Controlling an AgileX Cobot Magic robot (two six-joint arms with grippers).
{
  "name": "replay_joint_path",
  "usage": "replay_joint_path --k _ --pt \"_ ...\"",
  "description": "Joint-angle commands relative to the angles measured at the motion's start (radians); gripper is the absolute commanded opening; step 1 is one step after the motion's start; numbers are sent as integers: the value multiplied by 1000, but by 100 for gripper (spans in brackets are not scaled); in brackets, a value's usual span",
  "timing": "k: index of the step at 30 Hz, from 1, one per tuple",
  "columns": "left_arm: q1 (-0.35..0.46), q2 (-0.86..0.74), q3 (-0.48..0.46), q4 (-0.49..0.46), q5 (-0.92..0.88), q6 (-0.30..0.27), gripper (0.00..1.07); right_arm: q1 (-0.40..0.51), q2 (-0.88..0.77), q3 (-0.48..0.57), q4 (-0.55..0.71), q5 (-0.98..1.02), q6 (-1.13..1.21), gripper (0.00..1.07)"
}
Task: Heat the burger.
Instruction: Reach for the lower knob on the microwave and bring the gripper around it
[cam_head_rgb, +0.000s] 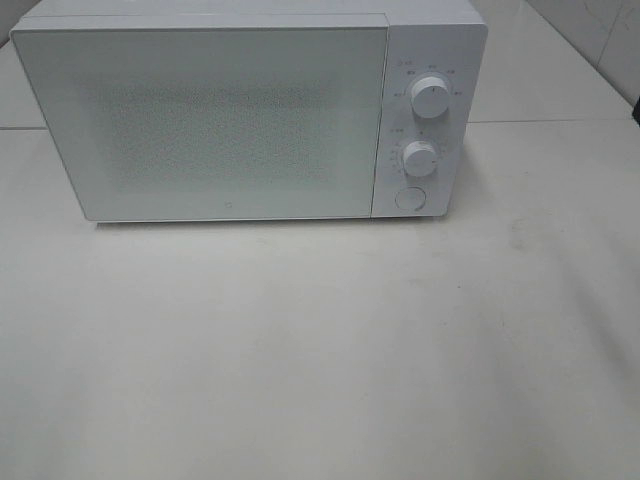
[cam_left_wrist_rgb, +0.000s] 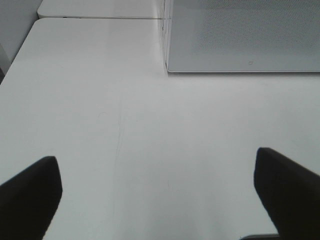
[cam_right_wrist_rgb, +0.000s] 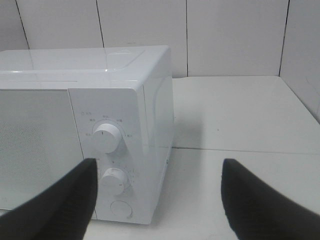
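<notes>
With left gripper (cam_left_wrist_rgb: 157, 200) and right gripper (cam_right_wrist_rgb: 160, 200) both open and empty, nudging a knob (cam_right_wrist_rgb: 106, 137) could run the microwave (cam_head_rgb: 230, 120) without the burger, maybe hidden inside.

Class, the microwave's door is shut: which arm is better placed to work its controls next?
Probably right: the right gripper, open, faces the knobs and round button; the left gripper faces the table by the door's corner.

You cannot see the burger in any of the three views. A white microwave (cam_head_rgb: 248, 112) faces you, its speckled door (cam_head_rgb: 200, 125) shut, and nothing shows through.
</notes>
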Motion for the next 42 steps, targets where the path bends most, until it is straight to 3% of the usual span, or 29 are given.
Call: replay_joint_path --k 1,20,25,27,33,36,38,42 --pt "3 -15 2 -2 -11 -4 99 5 93 3 0 -71 -4 68" --pt "3 -15 2 -2 -11 -4 99 6 456 19 7 -329 1 68" --pt "3 -15 2 -2 -11 -4 99 39 508 54 88 -427 -7 68" --pt "3 -15 2 -2 -11 -4 99 136 567 81 199 -514 -102 68" --pt "3 -15 2 -2 -11 -4 99 295 707 85 376 -619 -255 68" --pt "3 -15 2 -2 -11 -4 99 324 734 85 403 -649 -273 68" --pt "3 -15 2 -2 -11 -4 99 431 836 84 510 -787 -304 68" --pt "3 -15 2 -2 -11 -4 99 505 903 79 605 -904 -303 68"
